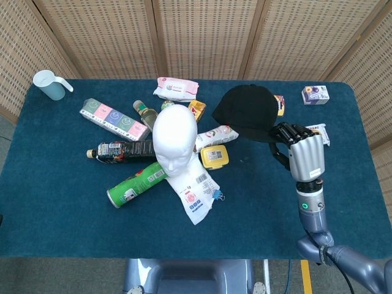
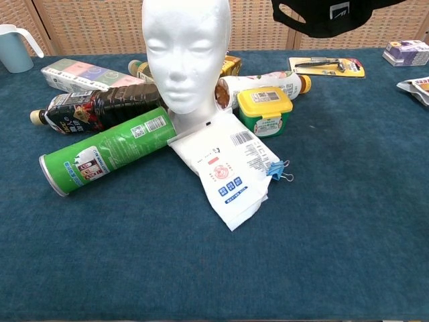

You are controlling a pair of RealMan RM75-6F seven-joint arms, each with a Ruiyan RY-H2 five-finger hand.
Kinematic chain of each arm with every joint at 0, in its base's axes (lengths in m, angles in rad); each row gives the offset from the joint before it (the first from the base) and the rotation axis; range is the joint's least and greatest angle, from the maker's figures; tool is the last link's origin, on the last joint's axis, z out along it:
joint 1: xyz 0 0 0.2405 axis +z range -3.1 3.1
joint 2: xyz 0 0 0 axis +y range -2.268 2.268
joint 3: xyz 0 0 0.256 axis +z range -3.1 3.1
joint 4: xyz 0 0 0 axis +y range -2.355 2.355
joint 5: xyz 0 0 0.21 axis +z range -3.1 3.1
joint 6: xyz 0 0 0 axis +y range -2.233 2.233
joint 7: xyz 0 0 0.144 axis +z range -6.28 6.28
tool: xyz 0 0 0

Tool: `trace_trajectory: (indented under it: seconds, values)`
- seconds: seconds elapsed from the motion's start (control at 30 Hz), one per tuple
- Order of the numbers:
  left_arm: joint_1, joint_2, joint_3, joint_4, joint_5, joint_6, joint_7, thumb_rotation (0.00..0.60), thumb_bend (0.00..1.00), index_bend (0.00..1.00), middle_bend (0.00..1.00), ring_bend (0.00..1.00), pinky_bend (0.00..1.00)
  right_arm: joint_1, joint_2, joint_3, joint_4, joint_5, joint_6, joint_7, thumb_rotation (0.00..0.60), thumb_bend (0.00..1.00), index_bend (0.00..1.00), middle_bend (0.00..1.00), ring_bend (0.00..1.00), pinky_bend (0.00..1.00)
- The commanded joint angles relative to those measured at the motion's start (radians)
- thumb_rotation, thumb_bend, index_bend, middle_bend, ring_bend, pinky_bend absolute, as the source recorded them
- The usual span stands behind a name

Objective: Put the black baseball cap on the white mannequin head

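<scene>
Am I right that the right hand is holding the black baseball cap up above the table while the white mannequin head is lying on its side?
Not quite: the white mannequin head stands upright, as the chest view shows. The rest holds: the right hand holds the black baseball cap above the table.

Bright, even light from above in both views, shadows soft and tucked close under everything on the desk (image 1: 61,196). Head view sharp edge to edge, no blur. A mild sheen on the white mannequin head (image 2: 186,50); the black cap (image 2: 328,15) reads as a near featureless dark mass.
</scene>
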Motion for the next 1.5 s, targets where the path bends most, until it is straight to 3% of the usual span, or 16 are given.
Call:
trace_trajectory:
  seconds: [0.03,0.33,0.73,1.5]
  values:
    - [-0.001,-0.002,0.001,0.001,0.000,-0.003,0.000,0.600,0.35,0.55,0.41,0.29,0.33,0.022,-0.003,0.014,-0.017,-0.004,-0.002,-0.012,0.600,0.85,0.57,0.58,0.69,0.84]
    - [-0.007,-0.012,0.001,0.013,-0.007,-0.015,-0.003,0.600,0.35,0.55,0.42,0.29,0.33,0.102,-0.025,0.052,-0.037,0.010,-0.054,-0.066,0.600,0.85,0.57,0.58,0.69,0.83]
    - [-0.012,-0.034,0.003,0.049,-0.032,-0.044,-0.019,0.600,0.35,0.55,0.42,0.29,0.33,0.210,-0.094,0.110,0.062,0.082,-0.124,-0.093,0.600,0.85,0.57,0.58,0.69,0.83]
    - [-0.001,-0.040,0.016,0.064,-0.047,-0.055,-0.022,0.600,0.35,0.55,0.41,0.29,0.32,0.345,-0.211,0.129,0.206,0.132,-0.151,-0.077,0.600,0.84,0.57,0.58,0.69,0.81]
